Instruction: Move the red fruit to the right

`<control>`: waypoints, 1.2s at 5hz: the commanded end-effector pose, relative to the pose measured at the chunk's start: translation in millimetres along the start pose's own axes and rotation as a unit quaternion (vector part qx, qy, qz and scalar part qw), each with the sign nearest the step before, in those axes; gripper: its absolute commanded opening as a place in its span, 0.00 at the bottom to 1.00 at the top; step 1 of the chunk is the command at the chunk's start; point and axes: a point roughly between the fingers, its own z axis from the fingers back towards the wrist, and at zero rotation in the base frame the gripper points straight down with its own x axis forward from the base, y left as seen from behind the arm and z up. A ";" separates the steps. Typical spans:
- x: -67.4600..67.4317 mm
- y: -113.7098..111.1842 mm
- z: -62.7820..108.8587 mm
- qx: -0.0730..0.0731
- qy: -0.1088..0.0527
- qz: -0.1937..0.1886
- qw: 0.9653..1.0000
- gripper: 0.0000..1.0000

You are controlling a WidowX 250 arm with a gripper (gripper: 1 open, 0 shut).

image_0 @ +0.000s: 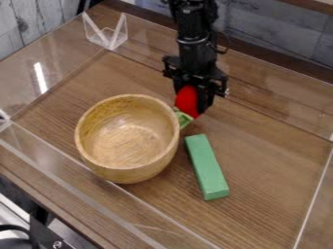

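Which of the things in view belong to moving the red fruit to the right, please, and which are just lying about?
For the job:
- the red toy fruit with a light-green stem end
- the black gripper, down at the fruit

Just lying about:
- the round wooden bowl
- the long green rectangular block
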 end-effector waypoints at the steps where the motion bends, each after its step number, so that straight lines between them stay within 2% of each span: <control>1: 10.1 -7.3 25.5 0.009 -0.037 0.016 0.999 0.00; 2: 8.7 -18.5 28.8 0.005 -0.046 0.009 0.999 0.00; 3: 15.9 -34.0 43.0 0.000 -0.051 -0.016 0.999 0.00; 4: 19.6 -50.6 48.7 -0.004 -0.049 -0.039 0.998 0.00; 5: 18.4 -69.1 48.5 -0.006 -0.045 -0.042 0.998 0.00; 6: 18.4 -77.2 49.0 -0.007 -0.040 -0.039 0.998 0.00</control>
